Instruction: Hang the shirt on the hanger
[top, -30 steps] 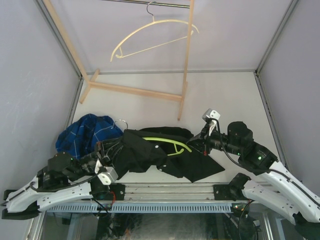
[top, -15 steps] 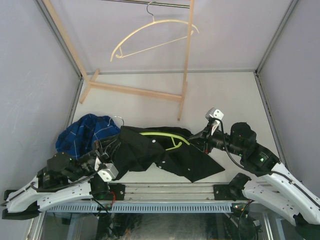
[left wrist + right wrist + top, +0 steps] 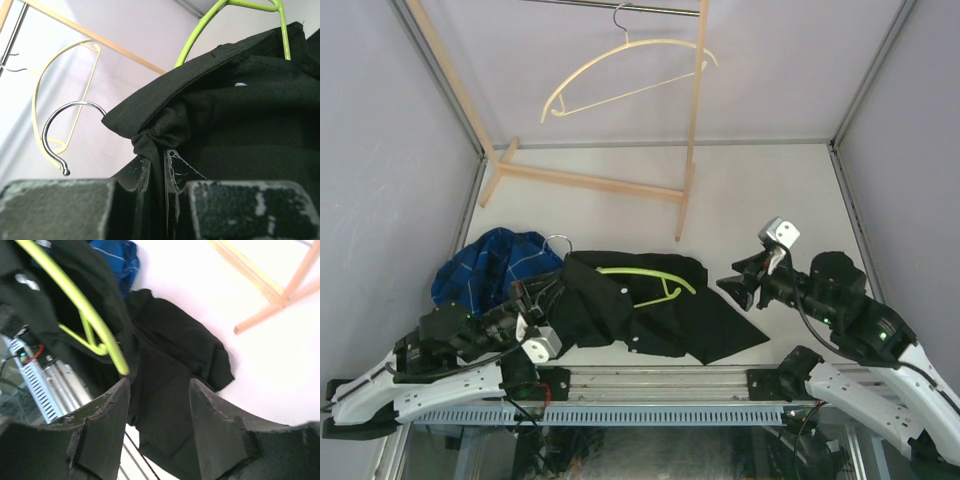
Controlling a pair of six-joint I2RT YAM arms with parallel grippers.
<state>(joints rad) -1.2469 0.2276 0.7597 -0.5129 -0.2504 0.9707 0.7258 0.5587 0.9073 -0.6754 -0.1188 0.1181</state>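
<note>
The black shirt hangs bunched from the left hand over the worktop at its near edge, between the two arms. The lime-green hanger is held up with it. Its left end seems to run under the dark cloth, while its right arm and lower bar lie bare.

The left hand is clamped on a gathered fold of the shirt close to the hanger's metal hook. This grip probably serves to anchor the garment and the hanger's neck so the other side can be worked. The right hand hovers just off the shirt's right edge with its fingers apart and nothing between them. It appears to be between grips, perhaps ready to take a fresh hold of the loose cloth.

A blue plaid shirt lies crumpled just beyond the left hand, touching or nearly touching the black one, so it could get dragged along. Farther back stands a wooden rack with a cream hanger on its rail, well apart from the work. The main obstacle is the shirt itself: its folds cover the opening that the bare hanger arm must enter.
</note>
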